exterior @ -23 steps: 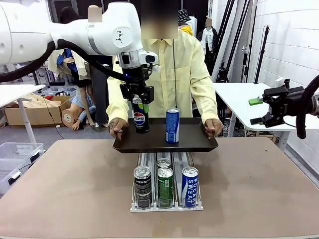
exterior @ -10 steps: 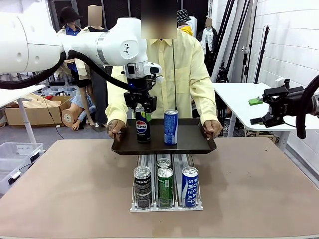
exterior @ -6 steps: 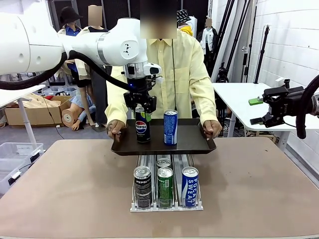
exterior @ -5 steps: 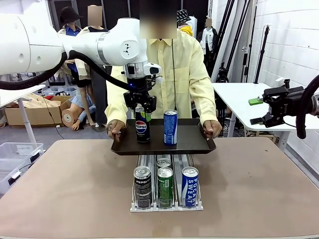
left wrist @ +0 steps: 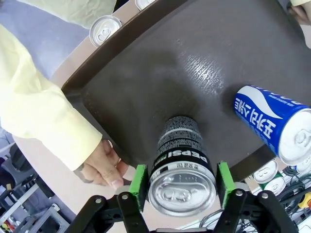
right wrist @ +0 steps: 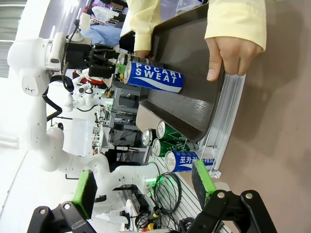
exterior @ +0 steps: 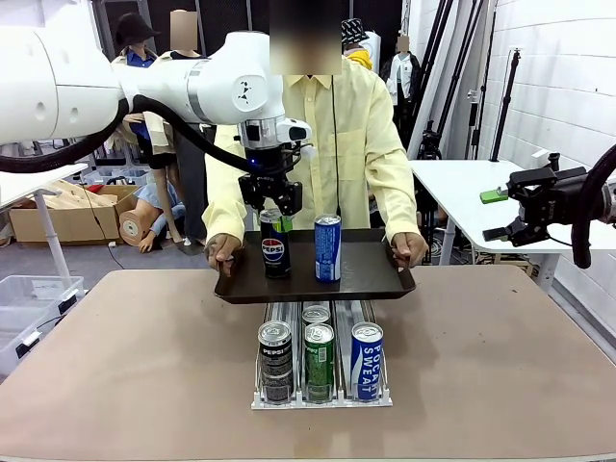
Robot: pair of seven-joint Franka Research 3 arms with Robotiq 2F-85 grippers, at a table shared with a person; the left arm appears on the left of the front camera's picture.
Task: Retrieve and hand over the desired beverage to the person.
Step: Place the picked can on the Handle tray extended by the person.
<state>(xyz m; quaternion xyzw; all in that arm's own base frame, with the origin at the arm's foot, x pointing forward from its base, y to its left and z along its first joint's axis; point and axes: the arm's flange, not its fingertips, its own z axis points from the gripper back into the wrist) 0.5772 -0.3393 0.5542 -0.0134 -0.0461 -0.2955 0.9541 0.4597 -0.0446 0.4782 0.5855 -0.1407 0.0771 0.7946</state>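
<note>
- The left gripper (exterior: 273, 214), black with green pads, hangs straight down over the black Pepsi can (exterior: 275, 245); its two fingers (left wrist: 140, 180) flank the can's rim, one on each side.
- From the left wrist camera the green pads sit close beside the can top with a thin gap showing on both sides, so I cannot tell whether they pinch it or have let go.
- Directly below that gripper, the Pepsi can stands upright on the dark rectangular tray (exterior: 371, 274).
- Just beside the gripper, on its right, a blue-and-white Pocari Sweat can (exterior: 327, 247) stands upright on the same tray, apart from the Pepsi can.
- The person (exterior: 346, 125) in the pale-yellow shirt stands beyond the gripper and grips the tray's two short ends with both hands.
- Nearer the robot than the gripper, a clear can rack (exterior: 320, 397) on the table holds three rows of cans.
- The right gripper (right wrist: 143, 187) hovers well off to the side with its fingers spread wide and nothing between them.
</note>
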